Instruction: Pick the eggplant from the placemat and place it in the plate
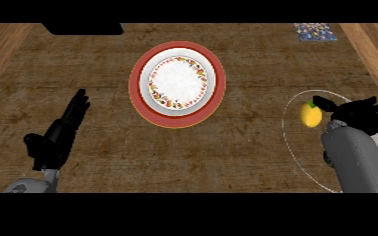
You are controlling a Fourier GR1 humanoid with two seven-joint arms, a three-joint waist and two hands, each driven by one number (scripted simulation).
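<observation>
A small yellow object (pixel 311 115), rounded with a pointed top, lies at the right of the frame, inside the thin pale outline of an oval placemat (pixel 289 139). The task names an eggplant, yet what shows here is yellow and lemon-like. It rests on the mat's upper left part, well apart from the plate.

The right hand (pixel 356 111) is just beside it, on its right; a dark fingertip reaches to the object's top edge, and the black fingers look curled, but whether they close on the yellow object cannot be told. The grey right forearm (pixel 353 161) runs down from the hand to the lower right edge of the frame and covers part of the mat.

The plate (pixel 177 83) sits at the upper centre of the frame: a white middle, a ring of small red and yellow marks, and a broad red rim.

The left hand (pixel 62 131) shows at the lower left, fingers straight and pressed together, pointing up the frame, touching nothing.

A wooden counter (pixel 244 150) lies under everything. A patterned item (pixel 315 32) lies at the upper right.
</observation>
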